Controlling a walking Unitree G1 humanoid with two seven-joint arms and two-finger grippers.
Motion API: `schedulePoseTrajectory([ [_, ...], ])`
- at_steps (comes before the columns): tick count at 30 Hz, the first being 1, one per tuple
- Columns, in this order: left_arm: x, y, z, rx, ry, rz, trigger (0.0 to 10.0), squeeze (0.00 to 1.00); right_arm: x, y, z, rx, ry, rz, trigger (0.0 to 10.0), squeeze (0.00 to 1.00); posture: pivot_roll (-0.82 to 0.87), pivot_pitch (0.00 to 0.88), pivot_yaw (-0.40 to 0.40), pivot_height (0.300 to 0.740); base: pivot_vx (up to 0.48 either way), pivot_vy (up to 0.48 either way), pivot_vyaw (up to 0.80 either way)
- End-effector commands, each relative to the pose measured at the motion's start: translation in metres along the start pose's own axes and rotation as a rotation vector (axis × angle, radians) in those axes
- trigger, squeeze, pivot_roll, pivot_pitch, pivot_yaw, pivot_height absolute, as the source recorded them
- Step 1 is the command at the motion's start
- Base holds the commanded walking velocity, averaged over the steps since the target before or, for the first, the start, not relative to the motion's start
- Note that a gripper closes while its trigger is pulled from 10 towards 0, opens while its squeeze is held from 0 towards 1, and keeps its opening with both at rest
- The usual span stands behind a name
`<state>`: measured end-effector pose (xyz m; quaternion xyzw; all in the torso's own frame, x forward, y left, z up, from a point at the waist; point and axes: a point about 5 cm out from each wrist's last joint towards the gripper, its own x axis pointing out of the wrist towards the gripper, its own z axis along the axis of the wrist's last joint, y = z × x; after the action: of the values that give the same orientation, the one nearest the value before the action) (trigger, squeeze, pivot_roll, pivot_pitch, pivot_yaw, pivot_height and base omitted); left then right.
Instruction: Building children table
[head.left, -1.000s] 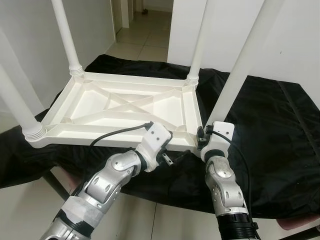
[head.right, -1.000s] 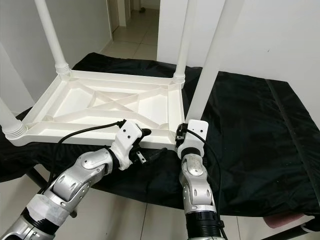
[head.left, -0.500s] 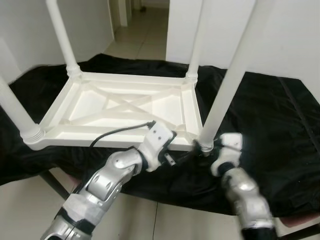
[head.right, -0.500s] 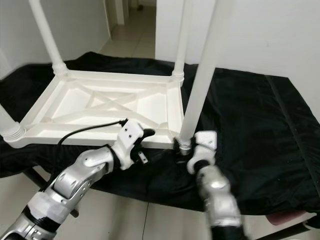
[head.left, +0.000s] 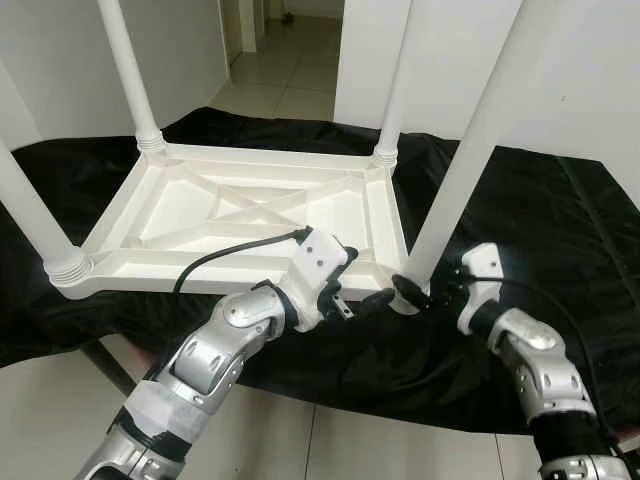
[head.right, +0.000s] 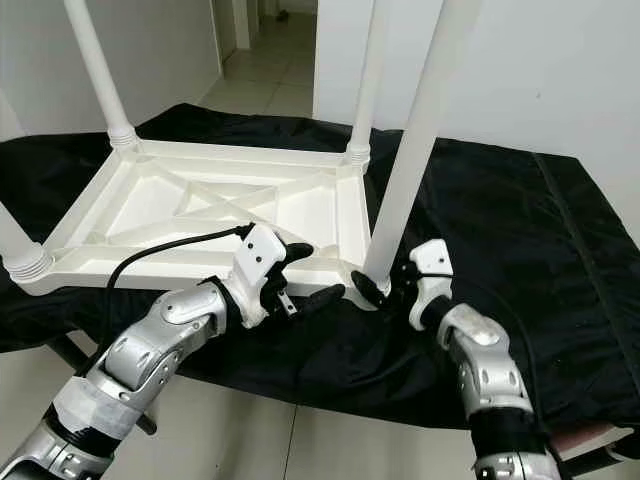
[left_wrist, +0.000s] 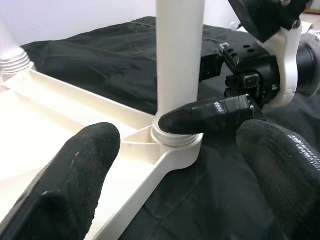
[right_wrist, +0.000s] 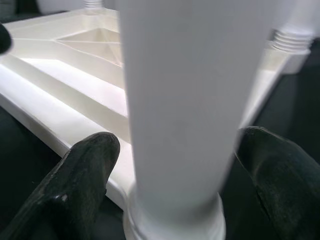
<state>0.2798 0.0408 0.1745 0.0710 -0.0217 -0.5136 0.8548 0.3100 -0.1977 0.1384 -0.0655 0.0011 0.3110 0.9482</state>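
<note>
One upturned white table (head.left: 250, 215) on black cloth (head.left: 540, 220), four legs up, right gripper (head.left: 412, 292) spread around near leg (head.left: 470, 140) base, left gripper (head.left: 362, 303) open, empty, beside it.

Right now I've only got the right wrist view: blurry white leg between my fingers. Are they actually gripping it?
Observer: Not clamped, as far as I can see. The left wrist view shows one finger of the right gripper lying against the base collar of the near right leg, with the leg between the open fingers.
Operator: Leg upright?
Observer: It looks upright at the near right corner of the upturned table top. I cannot tell how far it is seated.
Operator: Where's the left arm?
Observer: The left gripper is open and aimed at that same corner, holding nothing.
</note>
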Motion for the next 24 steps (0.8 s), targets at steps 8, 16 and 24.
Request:
schedulePoseTrajectory([
  [8,-0.008,-0.021,-0.008,-0.029,0.044,-0.188,10.0,0.0,0.017,-0.001,-0.005,-0.036,0.043,0.145,10.0,0.0,-0.02,0.0,-0.052,0.74,0.0,0.0,0.0],
  [16,-0.014,-0.033,-0.014,-0.063,0.081,-0.291,10.0,0.0,0.024,0.001,-0.009,-0.029,0.06,0.197,0.0,0.0,-0.01,0.0,-0.049,0.74,0.0,0.0,0.0],
  [24,-0.018,-0.03,-0.012,-0.069,0.081,-0.283,10.0,0.0,0.02,-0.005,-0.014,-0.003,0.077,0.206,0.0,0.0,-0.01,0.0,-0.054,0.74,0.0,0.0,0.0],
])
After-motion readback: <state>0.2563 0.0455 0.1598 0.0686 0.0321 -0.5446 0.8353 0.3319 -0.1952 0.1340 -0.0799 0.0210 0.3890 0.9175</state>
